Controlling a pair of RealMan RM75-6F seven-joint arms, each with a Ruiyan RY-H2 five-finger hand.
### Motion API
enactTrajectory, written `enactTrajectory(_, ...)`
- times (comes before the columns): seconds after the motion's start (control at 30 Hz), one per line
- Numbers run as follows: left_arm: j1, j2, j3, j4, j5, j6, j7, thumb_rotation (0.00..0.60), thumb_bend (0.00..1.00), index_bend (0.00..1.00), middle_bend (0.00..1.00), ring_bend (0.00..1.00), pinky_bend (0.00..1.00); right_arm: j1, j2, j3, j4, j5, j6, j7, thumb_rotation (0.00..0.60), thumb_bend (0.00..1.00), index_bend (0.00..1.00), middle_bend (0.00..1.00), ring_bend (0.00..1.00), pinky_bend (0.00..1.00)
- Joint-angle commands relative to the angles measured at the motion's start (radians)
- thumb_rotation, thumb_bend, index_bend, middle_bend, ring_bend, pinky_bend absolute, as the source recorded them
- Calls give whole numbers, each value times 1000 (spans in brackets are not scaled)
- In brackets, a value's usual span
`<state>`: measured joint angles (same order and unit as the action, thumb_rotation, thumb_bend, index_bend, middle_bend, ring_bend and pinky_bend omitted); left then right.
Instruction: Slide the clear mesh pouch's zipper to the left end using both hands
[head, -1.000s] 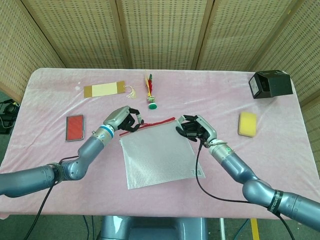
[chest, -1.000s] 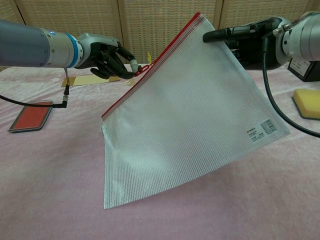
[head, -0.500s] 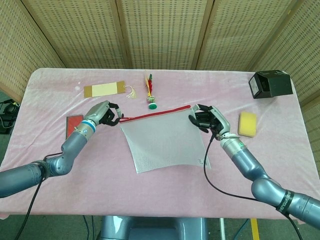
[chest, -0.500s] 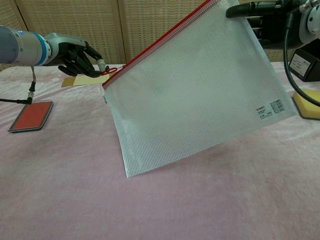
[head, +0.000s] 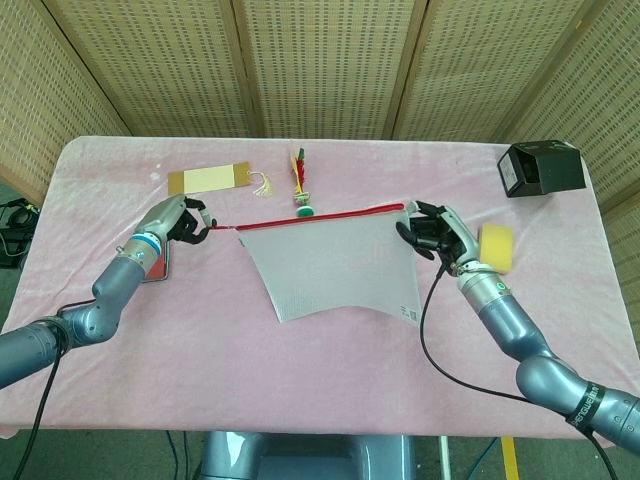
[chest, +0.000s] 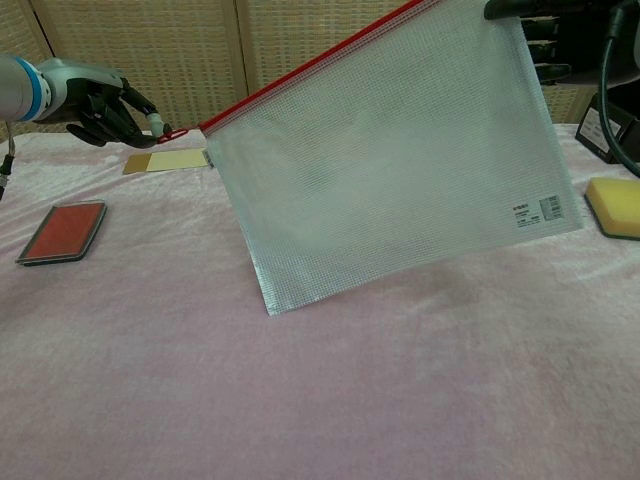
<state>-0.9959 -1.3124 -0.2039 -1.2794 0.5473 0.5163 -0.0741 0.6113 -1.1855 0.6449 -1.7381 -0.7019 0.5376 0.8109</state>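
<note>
The clear mesh pouch (head: 335, 265) (chest: 400, 170) hangs in the air above the pink table, its red zipper edge (head: 320, 216) on top and stretched on a slant, its right end higher. My left hand (head: 178, 220) (chest: 110, 105) pinches the small red zipper pull (head: 215, 227) (chest: 172, 133), which sits just beyond the pouch's left corner. My right hand (head: 437, 232) (chest: 555, 30) grips the pouch's upper right corner. In the chest view the right hand is partly cut off by the frame's top edge. The pouch's lower edge hangs free above the cloth.
A red flat case (head: 152, 262) (chest: 62, 230) lies under my left forearm. A tan bookmark (head: 208, 180) (chest: 165, 161) and a feathered toy (head: 300, 186) lie behind the pouch. A yellow sponge (head: 497, 247) (chest: 615, 205) and a black box (head: 541, 168) are at the right.
My left hand has drawn the zipper pull leftward to the pouch's left corner. My right hand has carried the right corner rightward, so the top edge is now stretched out.
</note>
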Motion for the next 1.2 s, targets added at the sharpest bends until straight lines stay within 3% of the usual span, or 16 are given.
enactTrajectory(0.03, -1, -2, -4, 3, -4, -8, -7, 600, 530, 847, 934, 937, 1000, 0, -2, -1, 6, -2, -3, 3, 600, 934, 797, 904, 856, 1000)
enactTrajectory(0.13, -7, -6, -7, -3, -7, -5, -7, 600, 524, 842, 934, 937, 1000, 2, -7, -6, 17, -11, -3, 0, 600, 902, 784, 904, 856, 1000)
enactTrajectory(0.2, -7, -9, -11, -8, -10, 6, -10, 600, 394, 743, 934, 937, 1000, 12, -4, -34, 32, -29, 6, -44, 600, 638, 615, 901, 856, 1000)
enactTrajectory(0.23, -6, -9, -12, -10, -10, 10, -10, 600, 237, 571, 934, 937, 1000, 18, 0, -49, 38, -32, 8, -68, 600, 373, 417, 895, 856, 1000)
enactTrajectory(0.27, -5, -8, -12, -13, -6, 10, -10, 600, 90, 332, 934, 937, 1000, 29, 8, -74, 47, -40, 15, -111, 600, 146, 211, 884, 856, 1000)
enactTrajectory(0.33, 1, -2, -16, -20, 11, 14, -14, 600, 0, 48, 934, 937, 1000, 46, 13, -123, 65, -53, 69, -207, 600, 0, 27, 863, 854, 1000)
enactTrajectory(0.37, 6, 2, -19, -25, 21, 19, -18, 600, 0, 0, 933, 937, 1000, 53, 13, -143, 69, -53, 97, -249, 600, 0, 3, 852, 853, 1000)
enactTrajectory(0.5, 37, 26, -29, -58, 82, 66, -25, 600, 0, 0, 907, 936, 1000, 58, 26, -217, 64, -66, 228, -424, 600, 0, 0, 835, 849, 1000)
enactTrajectory(0.6, 76, 40, -30, -91, 161, 191, -6, 600, 0, 0, 857, 902, 993, 28, 36, -270, 48, -144, 353, -540, 600, 0, 0, 818, 837, 992)
enactTrajectory(0.7, 129, 66, -31, -142, 247, 317, -2, 600, 0, 0, 630, 702, 847, -19, 44, -331, 56, -272, 473, -636, 600, 0, 0, 718, 756, 888)
enactTrajectory(0.77, 173, 92, -15, -182, 313, 414, 22, 600, 0, 0, 290, 370, 535, -56, 50, -386, 88, -386, 561, -715, 600, 0, 0, 511, 571, 628)
enactTrajectory(0.8, 204, 115, 1, -218, 344, 469, 43, 600, 0, 0, 181, 245, 412, -80, 58, -425, 110, -453, 611, -766, 600, 0, 0, 419, 478, 507)
enactTrajectory(0.87, 264, 162, 28, -294, 387, 565, 82, 600, 0, 0, 8, 21, 136, -126, 68, -477, 139, -546, 687, -818, 600, 0, 0, 149, 175, 156)
enactTrajectory(0.93, 325, 204, 60, -368, 427, 653, 123, 600, 0, 0, 0, 0, 30, -172, 82, -517, 151, -613, 752, -840, 600, 0, 0, 27, 32, 18)
enactTrajectory(0.97, 345, 216, 70, -390, 441, 678, 135, 600, 0, 0, 0, 0, 5, -186, 85, -527, 154, -632, 772, -842, 600, 0, 0, 3, 4, 0)
enactTrajectory(1.2, 530, 284, 181, -519, 550, 881, 216, 600, 0, 0, 0, 0, 0, -319, 98, -612, 173, -747, 931, -875, 600, 0, 0, 0, 0, 0)
